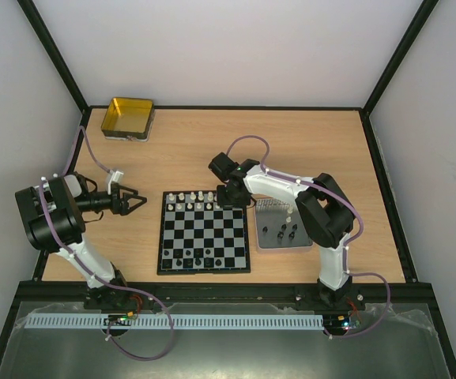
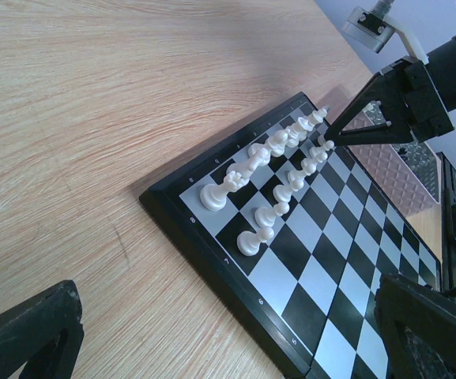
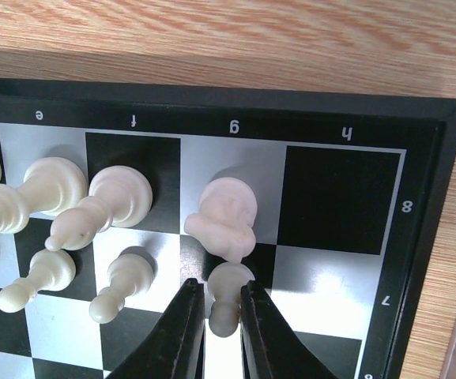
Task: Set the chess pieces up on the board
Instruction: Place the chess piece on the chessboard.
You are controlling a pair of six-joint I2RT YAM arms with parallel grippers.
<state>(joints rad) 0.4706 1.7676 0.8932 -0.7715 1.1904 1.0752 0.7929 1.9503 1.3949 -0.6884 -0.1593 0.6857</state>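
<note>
Pinching a white pawn on the g7 square, the right gripper has its two dark fingers closed against the pawn's sides, and the pawn's foot looks to be on or just above the square; I cannot tell which from the wrist view. The pawn stands directly in front of the white knight on g8, close enough that the two nearly touch. The h-file squares beside them, h7 and h8, are bare.

The board lies flat in the middle of the table, with white pieces lined along its two far rows and a few black pieces on the near rows. Just to its right sits the silver tray, with a handful of pieces on it. A gold tin sits at the far left corner, well apart.

I judge this to be the placing step for one white pawn, with white's side almost filled. My next move calls for a small, clean release: part the fingers only slightly, then lift straight up so neither finger brushes the knight or the neighbouring pawn. After that I would go to the tray for another piece.

The left gripper hangs left of the board with its fingers wide apart, holding nothing.
</note>
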